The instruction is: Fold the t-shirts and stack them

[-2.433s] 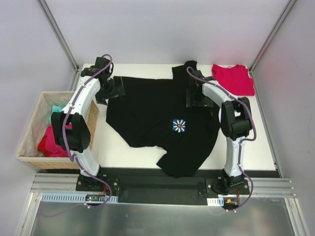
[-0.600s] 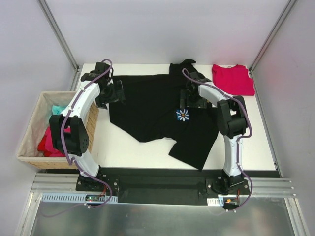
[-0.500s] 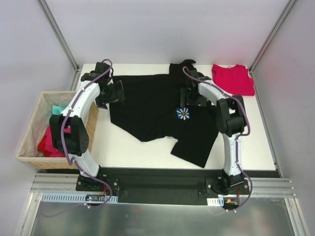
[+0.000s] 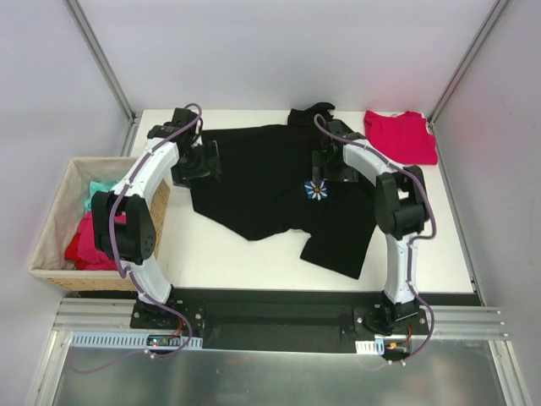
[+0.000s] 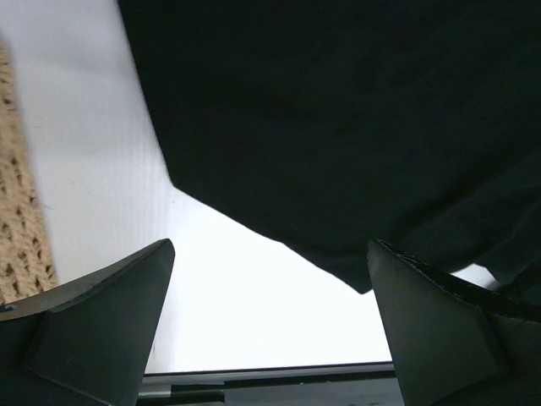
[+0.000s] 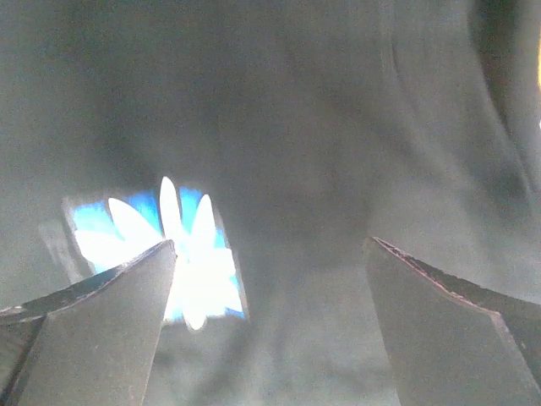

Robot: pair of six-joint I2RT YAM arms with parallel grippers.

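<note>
Black t-shirt (image 4: 262,178) emblem (image 6: 196,254) close in right wrist; red t-shirt (image 4: 401,137) overhead only

The left arm (image 4: 145,179) and the right arm (image 4: 365,157) share one build: glossy white curved shells joined by bulky matte-black rounded joint housings (image 4: 128,230). A thin grey-purple cable (image 4: 115,245) trails along each arm. Black base blocks (image 4: 154,311) sit at seven and five o'clock of the overhead view, with tiny lights (image 4: 157,341) just below them. Up close, the left gripper (image 5: 270,245) and the right gripper (image 6: 269,244) each show two dark, smooth, wedge-shaped fingers (image 5: 97,326).
</note>
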